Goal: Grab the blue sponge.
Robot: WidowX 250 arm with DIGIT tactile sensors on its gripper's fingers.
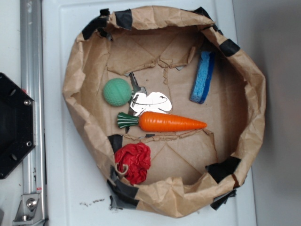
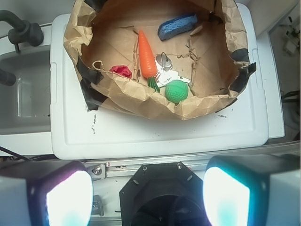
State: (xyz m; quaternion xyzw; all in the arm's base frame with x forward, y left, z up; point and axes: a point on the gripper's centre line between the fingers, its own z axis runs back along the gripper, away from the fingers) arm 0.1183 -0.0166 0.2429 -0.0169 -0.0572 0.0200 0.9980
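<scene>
Here, from the exterior view, you see the blue sponge [image 1: 202, 77] leaning against the paper nest's [image 1: 254, 108] far wall, well apart from the orange carrot [image 1: 165, 122] and green ball [image 1: 117, 92]; from the wrist view, your gripper [image 2: 146, 193] hangs back over the black base plate, fingers [image 2: 68, 197] spread apart, holding nothing.

No text, label, brand, number or sign can be read in either view. The brown paper bag [image 1: 256, 101] carries only black tape patches, with no print showing. The silver tag [image 1: 150, 102] lying by the carrot [image 1: 167, 122] bears a dark curved mark, too blurred to tell as lettering. The white surface [image 2: 155, 132] under the bag shows a few small black specks, which are scuffs and not characters.
</scene>
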